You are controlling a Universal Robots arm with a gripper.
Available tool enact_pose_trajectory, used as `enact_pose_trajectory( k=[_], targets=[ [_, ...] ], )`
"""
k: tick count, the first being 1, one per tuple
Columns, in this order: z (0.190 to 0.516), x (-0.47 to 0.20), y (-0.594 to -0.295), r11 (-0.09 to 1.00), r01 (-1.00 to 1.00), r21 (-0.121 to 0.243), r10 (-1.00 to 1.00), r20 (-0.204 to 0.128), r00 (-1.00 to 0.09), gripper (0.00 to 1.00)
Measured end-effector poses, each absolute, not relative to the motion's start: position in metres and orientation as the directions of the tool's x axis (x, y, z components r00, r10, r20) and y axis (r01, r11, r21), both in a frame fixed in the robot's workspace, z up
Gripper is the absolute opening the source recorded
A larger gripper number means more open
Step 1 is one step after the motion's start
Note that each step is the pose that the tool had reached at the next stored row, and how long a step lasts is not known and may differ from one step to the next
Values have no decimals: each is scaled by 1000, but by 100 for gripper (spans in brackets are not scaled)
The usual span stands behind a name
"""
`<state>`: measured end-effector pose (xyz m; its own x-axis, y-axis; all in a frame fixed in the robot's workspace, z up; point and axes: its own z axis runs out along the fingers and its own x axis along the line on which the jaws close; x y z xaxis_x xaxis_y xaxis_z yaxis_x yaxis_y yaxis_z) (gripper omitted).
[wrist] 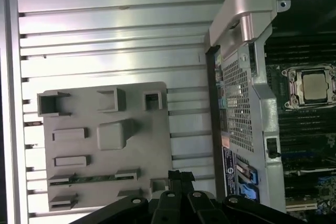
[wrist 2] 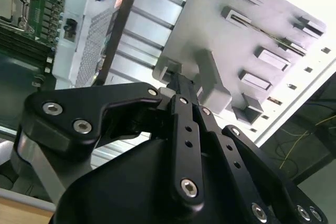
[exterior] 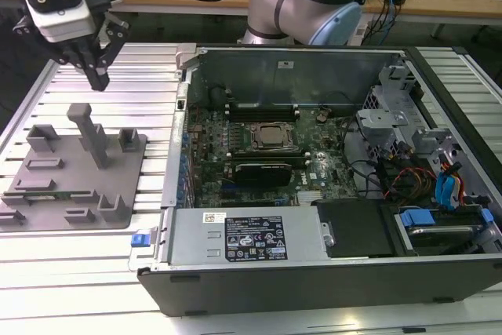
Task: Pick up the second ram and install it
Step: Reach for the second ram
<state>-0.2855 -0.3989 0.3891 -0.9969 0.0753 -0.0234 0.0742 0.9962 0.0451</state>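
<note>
Ribbed metal table (exterior: 78, 272); claw (exterior: 99, 80) closed, empty, hovering above grey tray (exterior: 129, 186); second ram (wrist: 92, 178) lying in tray.

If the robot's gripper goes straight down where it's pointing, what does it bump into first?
Most likely the grey tray, near its edge. The gripper hangs above it, pointing down. Depth is hard to judge, so it might instead touch the slatted table right beside the tray.
</note>
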Motion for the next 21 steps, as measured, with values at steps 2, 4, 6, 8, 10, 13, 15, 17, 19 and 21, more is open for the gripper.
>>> enact_pose_trajectory(
  k=[2,4,6,8,10,13,15,17,19,21],
  targets=[
    [388,-295,-399,996,74,45,75,-23,-997,8],
    [388,-302,-399,996,74,45,75,-23,-997,8],
    [387,-308,-399,996,74,45,75,-23,-997,8],
    [386,-316,-399,996,74,45,75,-23,-997,8],
    [385,-322,-399,996,74,45,75,-23,-997,8],
    [384,-334,-399,996,74,45,75,-23,-997,8],
    [379,-347,-399,996,74,45,75,-23,-997,8],
    [376,-356,-399,996,74,45,75,-23,-997,8],
    [373,-363,-400,996,74,45,75,-23,-997,8],
    [369,-370,-400,996,74,45,75,-23,-997,8]
  ],
)
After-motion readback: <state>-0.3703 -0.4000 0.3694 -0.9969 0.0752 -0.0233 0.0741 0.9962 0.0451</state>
